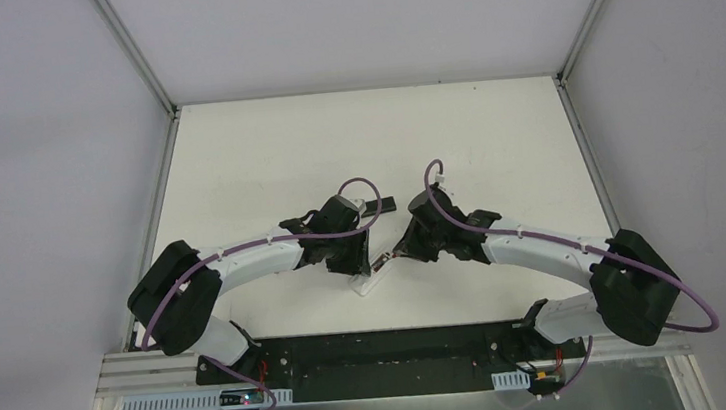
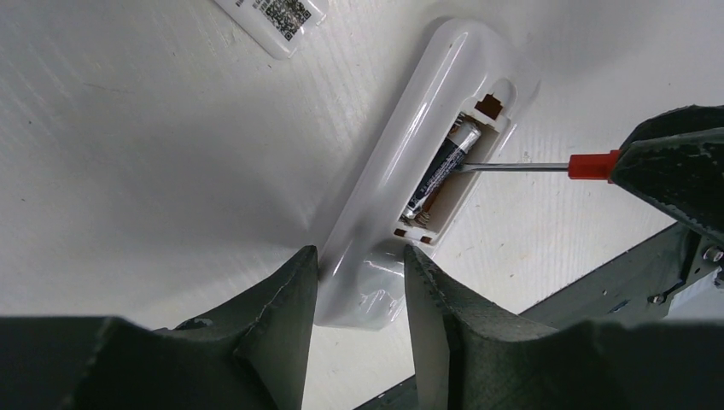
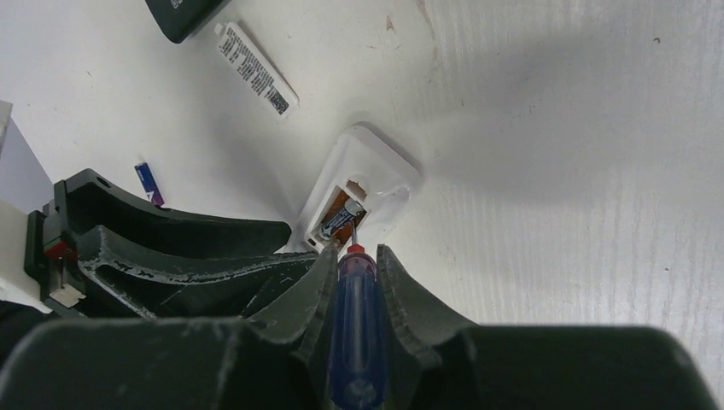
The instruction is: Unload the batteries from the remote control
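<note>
Both arms arched inward from the near-edge bases, wrists almost meeting mid-table. Left arm [image 1: 243, 257]: elbow out to the left, forearm swept right, wrist pitched down. Left gripper [image 2: 360, 254]: fingers [image 2: 286, 299] part-spread, pressed to either side of the remote control's [image 2: 401, 145] near end. Right arm [image 1: 544, 243]: mirrored, forearm swept left, wrist low. Right gripper [image 3: 352, 252]: clamped narrow on the screwdriver [image 3: 354, 342] handle, fingertips at its red collar, pointed toward the left gripper.

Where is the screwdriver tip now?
In the left wrist view, right of centre, the screwdriver tip sits against the battery inside the open compartment of the remote.
</note>
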{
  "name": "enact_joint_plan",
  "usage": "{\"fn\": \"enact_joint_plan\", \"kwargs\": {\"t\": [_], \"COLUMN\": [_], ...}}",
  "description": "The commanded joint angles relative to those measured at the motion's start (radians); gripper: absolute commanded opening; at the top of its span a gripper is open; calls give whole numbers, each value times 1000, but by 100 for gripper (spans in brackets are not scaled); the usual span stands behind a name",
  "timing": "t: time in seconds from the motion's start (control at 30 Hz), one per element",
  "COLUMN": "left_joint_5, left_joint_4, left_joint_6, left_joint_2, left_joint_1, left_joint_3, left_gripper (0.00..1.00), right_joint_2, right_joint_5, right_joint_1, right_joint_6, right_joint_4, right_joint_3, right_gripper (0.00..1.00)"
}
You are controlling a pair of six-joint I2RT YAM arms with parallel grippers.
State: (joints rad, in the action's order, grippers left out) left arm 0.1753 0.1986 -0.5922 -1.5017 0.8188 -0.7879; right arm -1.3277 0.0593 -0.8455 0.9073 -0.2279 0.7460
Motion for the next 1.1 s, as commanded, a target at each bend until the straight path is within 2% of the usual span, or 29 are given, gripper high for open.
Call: {"fn": "enact_joint_plan", "kwargs": {"t": [0.0, 0.27, 0.37, 0.5, 0.67, 1.07], "left_joint_5": [4, -7, -7, -9, -14, -22], "left_joint_4": [-14, -20, -19, -19, -18, -14], "left_joint_6": [-23, -47, -46, -46, -49, -48], "left_joint_2": [-1, -13, -18, -23, -23, -21], "left_joint_1": [15, 22, 25, 28, 28, 29], "left_joint_3": [14, 13, 9, 5, -1, -9], "left_gripper": [40, 37, 37, 37, 36, 35], "right_joint_2": [-26, 33, 23, -21, -43, -26], "right_joint_5": [87, 253, 243, 140, 49, 19], "right_joint_1": [-35, -62, -62, -63, -69, -73], "right_joint_6": [22, 146, 149, 139, 130, 81], "right_joint_4": [-14, 245, 323, 377, 388, 286], "right_joint_3": [-12, -211, -238, -221, -188, -80], "right_gripper": [0, 0, 0, 0, 0, 0]}}
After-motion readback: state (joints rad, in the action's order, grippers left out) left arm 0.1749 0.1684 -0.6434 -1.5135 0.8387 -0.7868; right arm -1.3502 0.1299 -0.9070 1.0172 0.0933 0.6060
